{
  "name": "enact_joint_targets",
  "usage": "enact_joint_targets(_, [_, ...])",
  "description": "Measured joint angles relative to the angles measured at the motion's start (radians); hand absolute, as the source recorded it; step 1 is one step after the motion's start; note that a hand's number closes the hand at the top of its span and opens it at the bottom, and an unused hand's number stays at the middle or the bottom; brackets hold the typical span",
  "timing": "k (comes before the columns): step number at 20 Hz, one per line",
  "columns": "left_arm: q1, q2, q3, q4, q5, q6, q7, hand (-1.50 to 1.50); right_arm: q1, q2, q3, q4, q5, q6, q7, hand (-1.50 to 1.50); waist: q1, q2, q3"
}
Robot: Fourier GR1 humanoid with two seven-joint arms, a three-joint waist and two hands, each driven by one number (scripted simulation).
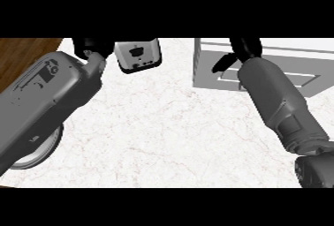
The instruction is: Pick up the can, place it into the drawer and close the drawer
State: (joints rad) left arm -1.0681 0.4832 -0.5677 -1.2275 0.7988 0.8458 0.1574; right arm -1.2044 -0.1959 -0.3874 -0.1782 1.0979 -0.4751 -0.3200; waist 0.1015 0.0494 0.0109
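Observation:
The white drawer unit (209, 66) stands at the top right of the marble counter, with a rectangular recess (300, 79) showing on its near side. My right hand (244, 47) is over this unit at the view's top edge, and the top edge cuts it off. Its grey forearm (280, 106) runs up from the lower right and hides part of the recess. My left hand (91, 46) is at the top left, also cut off by the edge, just left of a white device. No can shows anywhere in the head view.
A small white device (138, 54) with a dark panel sits at the top centre. A grey plate (40, 152) lies partly under my left forearm (46, 97). A brown wooden surface (23, 53) borders the counter at the upper left.

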Motion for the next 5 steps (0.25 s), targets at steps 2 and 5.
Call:
enact_joint_targets(2, [0.002, 0.004, -0.001, -0.006, -0.003, 0.003, 0.007, -1.50, -0.005, 0.005, -0.054, -0.003, -0.057, 0.029, -0.035, -1.50, -0.005, -0.003, 0.000])
enact_joint_targets(5, [0.015, 0.007, -0.003, -0.022, -0.008, 0.007, 0.011, -1.50, -0.019, 0.003, -0.123, -0.007, -0.133, 0.078, -0.076, -1.50, -0.005, -0.008, -0.002])
